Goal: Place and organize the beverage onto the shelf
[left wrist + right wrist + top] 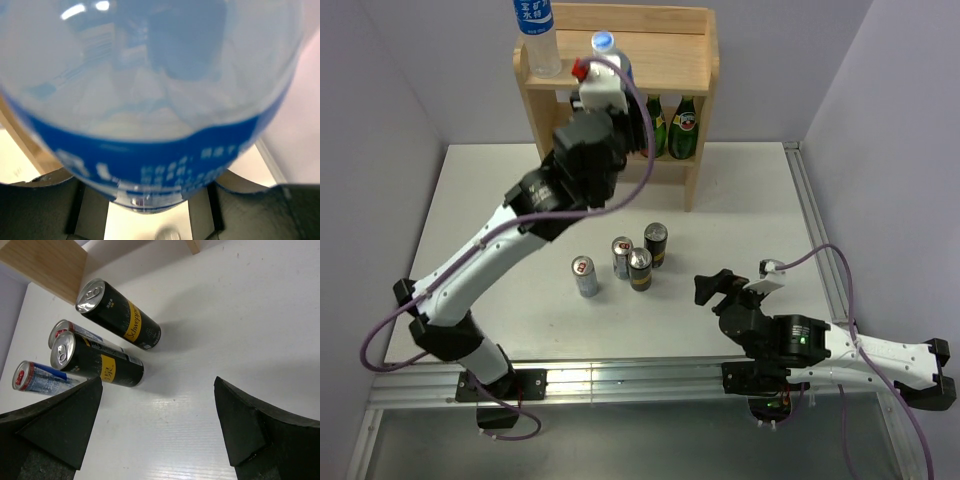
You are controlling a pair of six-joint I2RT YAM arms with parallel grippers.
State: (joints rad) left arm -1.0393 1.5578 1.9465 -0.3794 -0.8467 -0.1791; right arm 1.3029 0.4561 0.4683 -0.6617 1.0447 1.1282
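The left pincer (612,68) is closed around one water bottle (150,100) at the top tier of the shelf (650,20). The second water bottle (538,35) stands at that tier's left end. On the table (750,190) two black-and-gold cans (656,243) and two silver cans (585,276) stand together. Near them the right pincer (157,410) is spread wide and holds nothing.

Bright even overhead light, soft shadows, left wrist view blurred close-up
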